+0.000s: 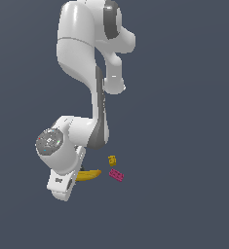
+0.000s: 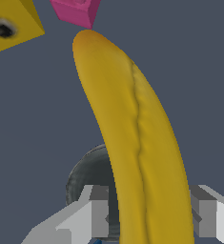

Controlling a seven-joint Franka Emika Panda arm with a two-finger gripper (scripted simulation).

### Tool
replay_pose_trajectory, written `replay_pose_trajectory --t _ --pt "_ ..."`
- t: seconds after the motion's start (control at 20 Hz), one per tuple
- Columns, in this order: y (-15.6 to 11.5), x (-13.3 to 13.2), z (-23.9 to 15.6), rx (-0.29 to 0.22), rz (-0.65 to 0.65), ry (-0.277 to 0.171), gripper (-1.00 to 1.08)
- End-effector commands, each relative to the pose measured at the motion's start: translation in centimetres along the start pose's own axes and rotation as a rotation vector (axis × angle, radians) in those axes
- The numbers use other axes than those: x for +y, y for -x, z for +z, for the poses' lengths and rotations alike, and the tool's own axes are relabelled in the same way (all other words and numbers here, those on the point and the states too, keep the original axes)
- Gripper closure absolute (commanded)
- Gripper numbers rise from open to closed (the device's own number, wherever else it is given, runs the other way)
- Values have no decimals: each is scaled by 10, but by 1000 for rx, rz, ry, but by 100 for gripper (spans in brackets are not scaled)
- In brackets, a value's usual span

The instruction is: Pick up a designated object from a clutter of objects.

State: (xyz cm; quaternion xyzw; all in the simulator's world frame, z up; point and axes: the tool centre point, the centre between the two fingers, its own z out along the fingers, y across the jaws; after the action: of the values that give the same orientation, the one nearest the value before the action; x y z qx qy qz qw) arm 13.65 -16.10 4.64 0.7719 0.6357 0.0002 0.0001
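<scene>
The long curved yellow banana lies between my gripper's two grey fingers, which straddle its lower part. The jaws stand open, with a narrow gap on one side of the banana. In the exterior view the banana pokes out from behind my white hand, which hides the fingers. The tiny yellow block and the pink studded brick lie just to the exterior view's right of the banana. Both show past the banana's tip in the wrist view: block, brick.
A dark grey round object sits under and beside the banana, close to one finger. The small blue piece barely shows at the wrist view's edge. The arm's links rise above the clutter. The floor is plain dark grey.
</scene>
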Motion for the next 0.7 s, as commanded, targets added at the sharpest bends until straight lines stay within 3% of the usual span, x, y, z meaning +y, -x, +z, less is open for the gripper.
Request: replay_pose_trajectory --t 0.0,0.65 --pt "0 0 0 0 0 0 108" --pt "1 -3 -13 0 0 0 108"
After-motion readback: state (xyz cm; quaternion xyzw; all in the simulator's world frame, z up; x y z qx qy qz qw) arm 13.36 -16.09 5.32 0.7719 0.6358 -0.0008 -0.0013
